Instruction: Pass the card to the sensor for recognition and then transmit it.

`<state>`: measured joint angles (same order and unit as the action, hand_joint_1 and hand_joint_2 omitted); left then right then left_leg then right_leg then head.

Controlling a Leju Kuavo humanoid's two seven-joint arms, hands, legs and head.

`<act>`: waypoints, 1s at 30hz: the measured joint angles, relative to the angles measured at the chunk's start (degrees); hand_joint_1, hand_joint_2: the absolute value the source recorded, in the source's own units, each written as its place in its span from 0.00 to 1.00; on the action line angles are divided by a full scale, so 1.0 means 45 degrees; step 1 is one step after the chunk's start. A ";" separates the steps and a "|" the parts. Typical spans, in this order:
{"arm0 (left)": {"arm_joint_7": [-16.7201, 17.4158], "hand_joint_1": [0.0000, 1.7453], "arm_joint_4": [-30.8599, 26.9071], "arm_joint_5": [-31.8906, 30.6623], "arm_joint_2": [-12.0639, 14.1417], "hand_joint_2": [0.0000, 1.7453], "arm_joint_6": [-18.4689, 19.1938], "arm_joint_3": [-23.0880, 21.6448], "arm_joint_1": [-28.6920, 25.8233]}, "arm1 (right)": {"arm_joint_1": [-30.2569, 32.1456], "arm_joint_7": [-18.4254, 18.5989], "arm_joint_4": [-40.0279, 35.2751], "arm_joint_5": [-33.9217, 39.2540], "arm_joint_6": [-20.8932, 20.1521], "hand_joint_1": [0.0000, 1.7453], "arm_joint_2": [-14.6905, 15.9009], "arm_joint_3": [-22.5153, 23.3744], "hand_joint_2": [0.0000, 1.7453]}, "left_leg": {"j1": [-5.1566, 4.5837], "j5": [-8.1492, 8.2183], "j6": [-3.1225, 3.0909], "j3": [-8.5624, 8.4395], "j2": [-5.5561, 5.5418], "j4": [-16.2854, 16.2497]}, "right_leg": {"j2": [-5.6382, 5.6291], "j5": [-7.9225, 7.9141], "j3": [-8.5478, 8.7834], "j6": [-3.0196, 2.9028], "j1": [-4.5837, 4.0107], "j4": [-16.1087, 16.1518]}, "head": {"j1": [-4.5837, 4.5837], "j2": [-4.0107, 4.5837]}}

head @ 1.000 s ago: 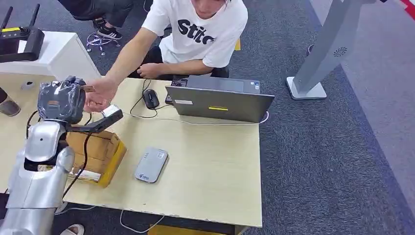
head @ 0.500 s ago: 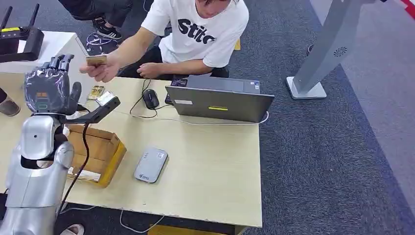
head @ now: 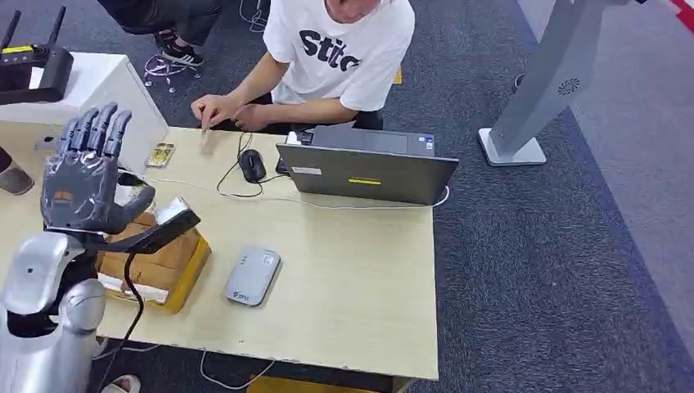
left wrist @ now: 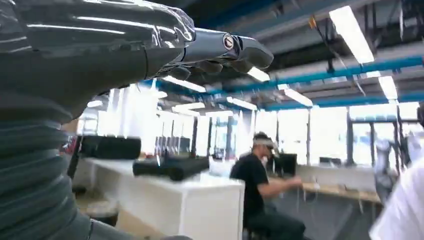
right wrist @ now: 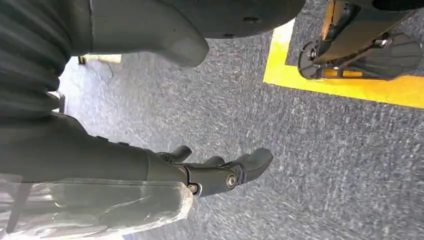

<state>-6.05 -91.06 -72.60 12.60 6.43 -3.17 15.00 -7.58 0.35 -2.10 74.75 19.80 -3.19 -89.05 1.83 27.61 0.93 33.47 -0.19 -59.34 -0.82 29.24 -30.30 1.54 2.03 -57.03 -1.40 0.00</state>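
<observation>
My left hand (head: 86, 172) is raised over the table's left side with its fingers spread and nothing in it; in the left wrist view the left hand (left wrist: 165, 45) stands against a ceiling with lights. The grey-white card sensor (head: 254, 276) lies flat on the table, to the right of that hand. A person's hand (head: 214, 109) rests at the table's far edge; I cannot make out a card in it. A small gold card stack (head: 160, 154) lies near the far left of the table. My right hand (right wrist: 220, 172) hangs over the grey carpet, fingers loosely apart, holding nothing.
A cardboard box (head: 159, 258) sits under my left forearm. A laptop (head: 368, 168), a mouse (head: 252, 165) and cables occupy the far side of the wooden table (head: 352, 278). The person sits behind the table. A white cabinet (head: 98, 90) stands at the far left.
The person took the card from my left hand and drew their hand back to the table's far edge. My left hand opened its fingers and pulled back toward me.
</observation>
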 joint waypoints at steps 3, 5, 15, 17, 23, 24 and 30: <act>0.0010 0.00 -0.0745 0.1204 0.0936 1.00 0.0689 0.0000 -0.1029 | 0.0036 -0.0146 0.0005 0.0400 0.0005 0.00 0.0000 0.0005 1.00 | 0.0003 0.0000 0.0000 0.0000 -0.0002 0.0001 | -0.0002 0.0004 -0.0005 -0.0003 -0.0001 -0.0001 | 0.0000 0.0000; 0.0117 0.00 -0.1156 0.1504 0.1543 1.00 0.0868 0.0000 -0.1645 | 0.0046 -0.0238 0.0019 0.0589 0.0010 0.00 -0.0024 0.0005 1.00 | 0.0003 0.0000 0.0000 0.0002 -0.0002 0.0004 | 0.0000 0.0006 -0.0003 -0.0003 -0.0002 -0.0002 | 0.0000 0.0000; 0.1453 0.00 -0.3011 0.1805 0.3683 1.00 0.2170 0.0097 -0.4268 | 0.0061 -0.0228 0.0107 0.1230 0.0019 0.00 -0.0141 0.0005 1.00 | 0.0001 0.0000 0.0000 0.0004 -0.0010 0.0005 | 0.0012 0.0012 0.0001 -0.0004 0.0000 0.0001 | 0.0000 0.0000; 0.1555 0.00 -0.3093 0.1786 0.3854 1.00 0.2233 0.0107 -0.4594 | 0.0058 -0.0165 0.0121 0.1259 0.0019 0.00 -0.0170 0.0005 1.00 | 0.0001 -0.0001 0.0001 0.0003 -0.0011 0.0005 | 0.0013 0.0011 0.0002 -0.0004 0.0000 0.0001 | 0.0000 0.0000; 0.1967 0.00 -0.3054 0.1304 0.4009 1.00 0.2369 0.0112 -0.5181 | 0.0055 0.0000 0.0117 0.1137 -0.0005 0.00 -0.0194 0.0000 1.00 | 0.0002 -0.0002 0.0002 0.0002 -0.0015 0.0005 | 0.0016 0.0011 0.0003 -0.0005 -0.0001 0.0001 | 0.0005 0.0000; 0.2021 0.00 -0.2981 0.1217 0.3999 1.00 0.2369 0.0112 -0.5201 | 0.0051 0.0000 0.0117 0.1108 -0.0015 0.00 -0.0194 0.0000 1.00 | 0.0002 -0.0002 0.0002 0.0003 -0.0015 0.0005 | 0.0016 0.0011 0.0003 -0.0005 0.0000 0.0001 | 0.0000 0.0000; 0.2380 0.00 -0.2074 0.0989 0.3844 1.00 0.2669 0.0107 -0.5245 | 0.0032 0.0014 0.0117 0.0759 -0.0039 0.00 -0.0195 -0.0005 1.00 | 0.0002 -0.0002 0.0002 0.0003 -0.0016 0.0005 | 0.0015 0.0011 0.0001 -0.0005 -0.0001 0.0001 | -0.0005 0.0000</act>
<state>4.66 -100.39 -68.15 29.90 18.45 -2.69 -8.61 -7.44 0.41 -1.57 78.16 19.63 -4.07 -89.07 1.84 27.60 0.94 33.48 -0.26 -59.32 -0.76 29.29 -30.30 1.52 2.03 -57.02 -1.42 0.00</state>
